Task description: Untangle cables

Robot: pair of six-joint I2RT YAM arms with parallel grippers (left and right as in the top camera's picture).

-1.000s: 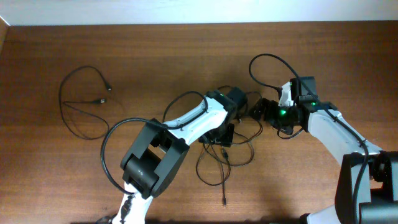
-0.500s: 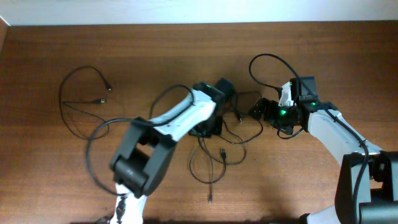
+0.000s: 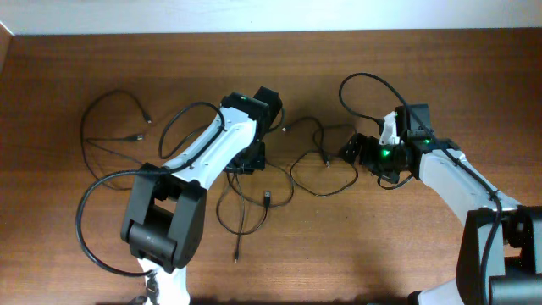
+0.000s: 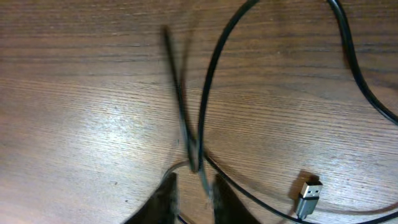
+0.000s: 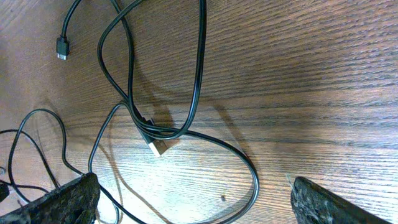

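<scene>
A loose tangle of thin black cables (image 3: 292,167) lies mid-table between my two grippers, with a plug end (image 3: 268,198) trailing toward the front. My left gripper (image 3: 252,159) is at the tangle's left side. In the left wrist view its jaws (image 4: 194,186) are slightly open over one thin black cable (image 4: 186,134) that runs up, blurred, from the fingers. A silver USB plug (image 4: 309,196) lies to the right. My right gripper (image 3: 354,151) is at the tangle's right end. Its jaws (image 5: 194,183) are wide open over cable loops (image 5: 199,74) and a USB plug (image 5: 159,147).
A separate thin black cable (image 3: 83,131) lies in a loop at the far left, its plugs (image 3: 138,136) pointing right. Thicker arm cables (image 3: 360,78) curve by the left arm (image 3: 85,220) and behind the right wrist. The table's back edge runs along the top.
My left gripper has moved left and toward the back, dragging its cable and part of the tangle leftward and stretching it out. The right arm has not moved.
</scene>
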